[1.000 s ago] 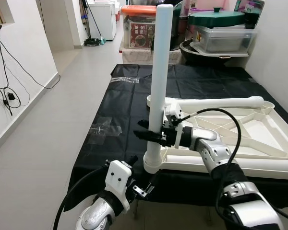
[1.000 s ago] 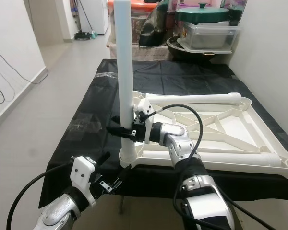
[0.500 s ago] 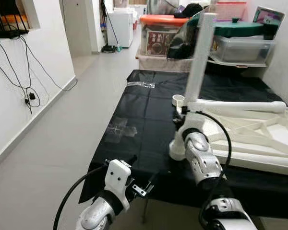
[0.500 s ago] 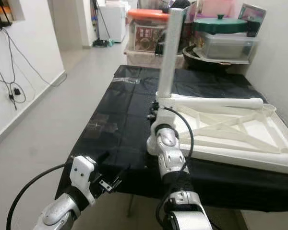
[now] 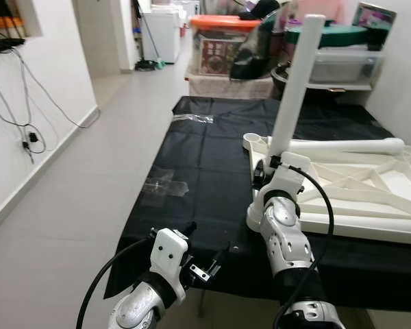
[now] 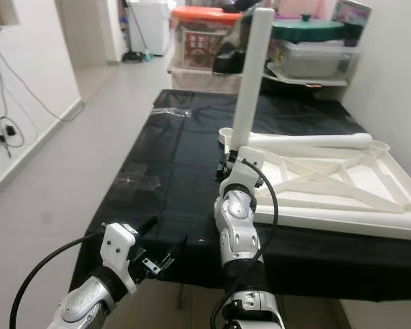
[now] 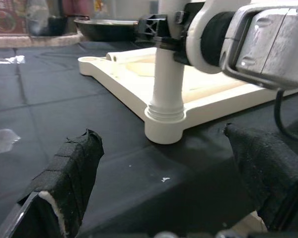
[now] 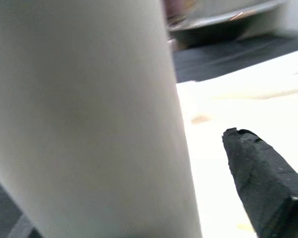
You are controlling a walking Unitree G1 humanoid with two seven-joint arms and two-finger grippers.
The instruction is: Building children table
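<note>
Looking down, I see the white tabletop lying upside down on the black cloth, one leg standing upright in its near corner socket, another leg lying flat across the far side. My right gripper sits at the upright leg; I cannot tell whether it pinches. My left gripper hovers spread wide at the cloth's near edge.

A white table leg and white tabletop lie on a black cloth.
</note>
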